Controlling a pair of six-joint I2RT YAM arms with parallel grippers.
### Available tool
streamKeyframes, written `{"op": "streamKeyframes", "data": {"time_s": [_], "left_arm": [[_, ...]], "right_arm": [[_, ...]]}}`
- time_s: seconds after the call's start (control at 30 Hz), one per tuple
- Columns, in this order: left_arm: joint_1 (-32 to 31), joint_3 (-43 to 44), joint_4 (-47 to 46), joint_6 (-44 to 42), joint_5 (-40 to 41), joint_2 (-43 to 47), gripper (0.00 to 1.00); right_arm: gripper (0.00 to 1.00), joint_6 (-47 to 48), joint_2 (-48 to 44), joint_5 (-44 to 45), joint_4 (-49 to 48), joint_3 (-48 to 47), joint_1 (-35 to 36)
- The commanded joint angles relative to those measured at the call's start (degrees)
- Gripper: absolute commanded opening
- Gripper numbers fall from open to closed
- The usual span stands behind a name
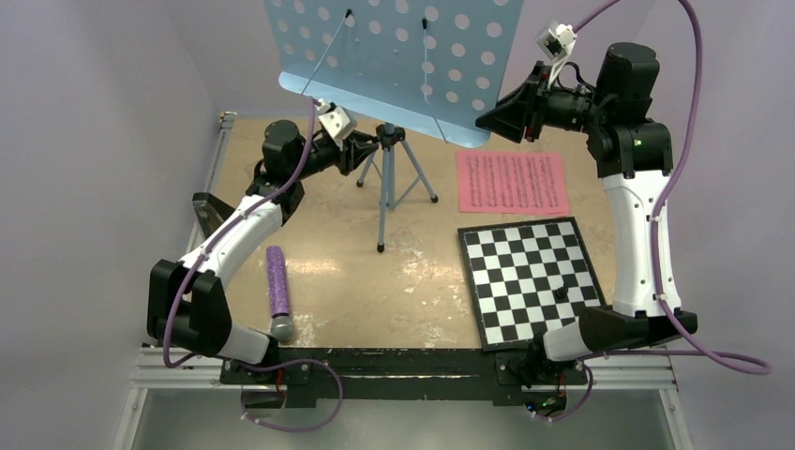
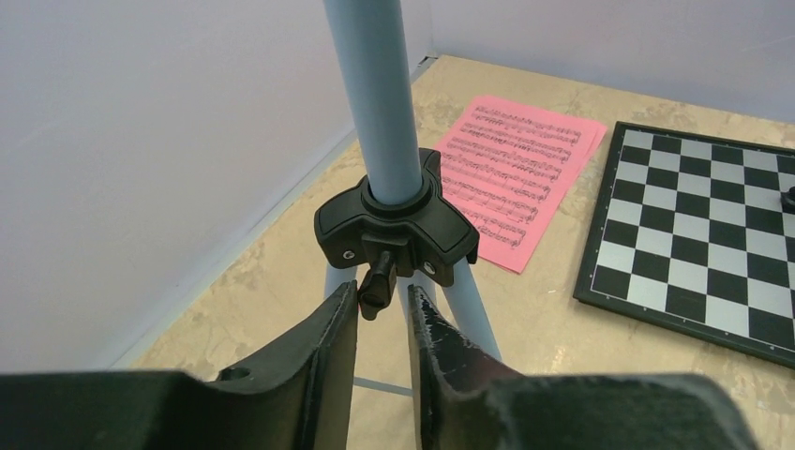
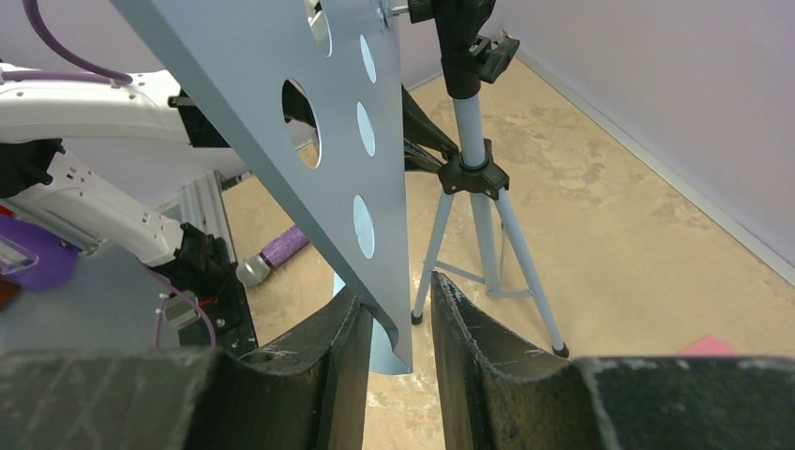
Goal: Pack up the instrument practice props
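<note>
The light-blue music stand stands upright at the back of the table; its perforated desk (image 1: 394,56) tops a pole on tripod legs (image 1: 387,187). My left gripper (image 1: 366,150) is open at the black tripod collar (image 2: 394,225), and its jaws straddle the small black knob (image 2: 375,292) there. My right gripper (image 1: 483,120) is open, with its jaws either side of the desk's lower corner (image 3: 398,314); one finger touches the panel and the other stands off. The pink sheet music (image 1: 512,182) lies flat right of the stand. The metronome is not identifiable in any view.
A checkered board (image 1: 530,281) lies at the front right with a small dark object (image 1: 561,292) on it, too small to identify. A purple microphone (image 1: 278,291) lies at the front left. Walls close in behind and on both sides.
</note>
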State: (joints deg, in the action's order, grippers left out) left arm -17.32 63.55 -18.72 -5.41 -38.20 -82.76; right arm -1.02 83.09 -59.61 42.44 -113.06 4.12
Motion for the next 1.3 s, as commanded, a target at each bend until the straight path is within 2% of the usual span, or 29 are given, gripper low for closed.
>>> {"op": "streamKeyframes", "data": {"time_s": [0.0,0.1,0.23,0.4,0.57,1.0,1.27], "left_arm": [[-0.08,3.27,-2.68,2.56,-2.55,-0.54,0.26],[-0.08,3.37,-3.26,9.01,-3.42,-0.47,0.11],[-0.08,2.1,-4.66,18.83,-5.44,-0.32,0.0],[-0.08,0.92,-4.42,29.58,-7.66,0.29,0.0],[-0.08,-0.18,-2.65,35.26,-6.87,0.9,0.0],[-0.26,-3.73,-6.53,43.63,-6.83,2.69,0.0],[-0.26,-6.35,-13.04,46.61,-11.04,2.97,0.0]], "right_arm": [[0.32,0.62,-1.32,0.19,-1.04,-0.06,-0.06],[0.32,0.64,-1.25,0.25,-0.88,-0.15,-0.06],[0.32,0.73,-1.26,0.36,-0.62,-0.24,-0.07],[0.32,0.73,-1.22,0.33,-0.6,-0.24,-0.07],[0.32,0.55,-1.11,0.12,-0.92,-0.06,-0.03],[0.32,0.73,-2.19,0.2,-0.23,1.47,0.0],[0.32,3.56,-3.17,0.85,2.12,2.44,-0.06]]}}
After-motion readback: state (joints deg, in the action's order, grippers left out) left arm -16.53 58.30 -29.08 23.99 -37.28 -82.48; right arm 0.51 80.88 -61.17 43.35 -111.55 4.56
